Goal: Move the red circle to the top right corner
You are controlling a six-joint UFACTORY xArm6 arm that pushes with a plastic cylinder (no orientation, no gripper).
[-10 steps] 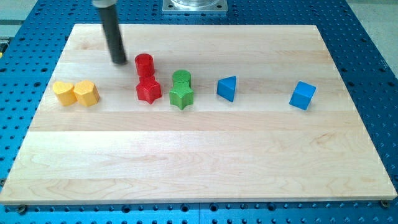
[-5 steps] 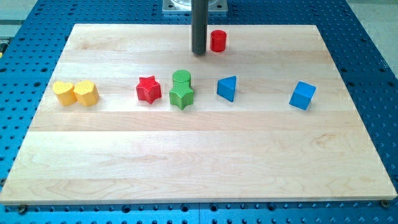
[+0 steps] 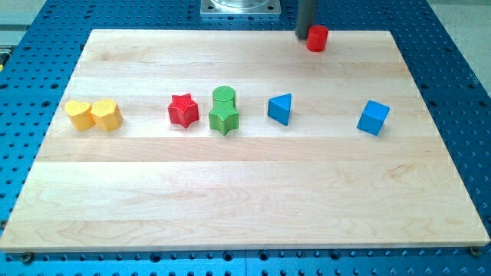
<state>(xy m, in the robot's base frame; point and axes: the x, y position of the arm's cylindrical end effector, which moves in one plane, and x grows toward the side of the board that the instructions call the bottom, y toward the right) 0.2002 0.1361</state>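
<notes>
The red circle (image 3: pixel 317 37), a short red cylinder, stands near the board's top edge, right of centre and some way left of the top right corner. My tip (image 3: pixel 304 37) is right against the circle's left side, touching it. The dark rod rises from there out of the view's top.
The wooden board (image 3: pixel 245 192) lies on a blue perforated table. A red star (image 3: pixel 182 110), a green circle (image 3: pixel 224 96) with a green star (image 3: pixel 223 119) below it, a blue triangle (image 3: pixel 281 108), a blue cube (image 3: pixel 373 117) and two yellow blocks (image 3: pixel 93 114) sit in a row across the middle.
My tip has swept from the upper left to the top right of centre. The red circle moved with it, away from the red star, up and to the right.
</notes>
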